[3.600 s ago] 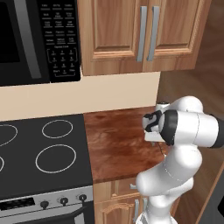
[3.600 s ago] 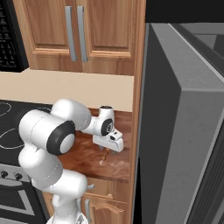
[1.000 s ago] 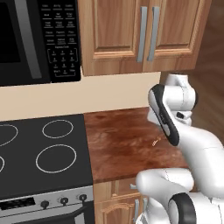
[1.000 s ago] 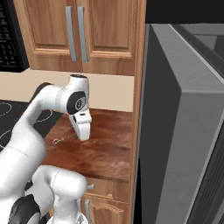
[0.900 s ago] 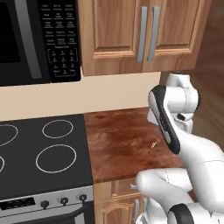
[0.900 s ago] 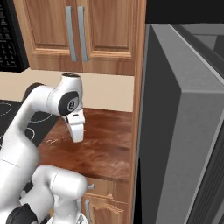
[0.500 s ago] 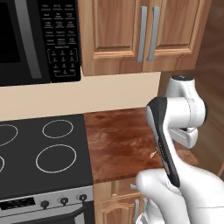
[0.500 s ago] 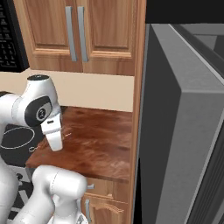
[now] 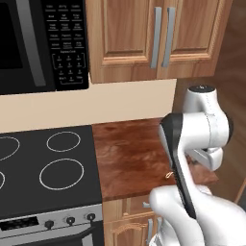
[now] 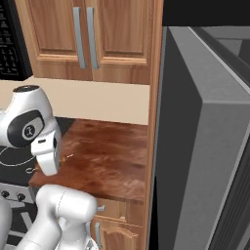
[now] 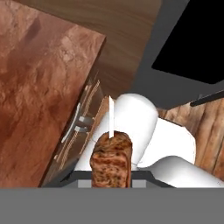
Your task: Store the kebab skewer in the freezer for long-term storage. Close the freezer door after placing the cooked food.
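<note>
My gripper is shut on the kebab skewer; its brown meat chunk sits between the jaws and the pale stick points up from it. From the right base view, the white hand hangs over the front left part of the wooden counter, and the thin skewer pokes out beside it. Seen from the left base view, the forearm covers the hand and just the skewer's tip shows. The grey freezer door stands open at the right, edge toward me.
A black stovetop lies left of the counter, a microwave above it. Wooden wall cabinets hang over the counter. A wooden side panel separates counter and fridge. Drawer fronts show below the counter edge.
The arm has swung the hand with the skewer from low over the counter's middle up and toward its front edge, leftward in the right base view. The grip stays shut.
</note>
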Robot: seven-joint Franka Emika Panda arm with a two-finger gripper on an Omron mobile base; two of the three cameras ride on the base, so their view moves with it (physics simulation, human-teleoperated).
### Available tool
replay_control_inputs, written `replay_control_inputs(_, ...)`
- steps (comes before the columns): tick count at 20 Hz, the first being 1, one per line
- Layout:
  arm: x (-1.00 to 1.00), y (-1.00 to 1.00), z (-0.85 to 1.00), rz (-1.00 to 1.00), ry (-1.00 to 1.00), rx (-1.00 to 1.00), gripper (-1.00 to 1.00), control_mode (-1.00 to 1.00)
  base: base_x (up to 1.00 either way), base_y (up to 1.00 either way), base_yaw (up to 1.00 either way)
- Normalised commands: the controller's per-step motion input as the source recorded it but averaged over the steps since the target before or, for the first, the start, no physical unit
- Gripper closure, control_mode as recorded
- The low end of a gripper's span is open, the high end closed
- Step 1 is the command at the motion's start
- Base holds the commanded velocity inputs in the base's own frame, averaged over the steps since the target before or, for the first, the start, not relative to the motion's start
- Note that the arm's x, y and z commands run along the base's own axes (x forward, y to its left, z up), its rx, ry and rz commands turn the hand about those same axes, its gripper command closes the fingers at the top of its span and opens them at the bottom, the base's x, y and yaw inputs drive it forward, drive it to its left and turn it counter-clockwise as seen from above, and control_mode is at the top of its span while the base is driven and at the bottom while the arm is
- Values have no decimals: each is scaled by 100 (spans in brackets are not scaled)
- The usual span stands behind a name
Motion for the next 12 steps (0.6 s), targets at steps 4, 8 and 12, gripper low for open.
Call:
replay_control_inputs(4, -5, -9, 18, -17, 25, 6, 100, -100, 0, 0, 0)
replay_control_inputs(8, -18, -14, 1, -14, 11, 12, 100, -100, 0, 0, 0)
replay_control_inputs(12, -41, -13, 0, -8, 0, 2, 100, -100, 0, 0, 0)
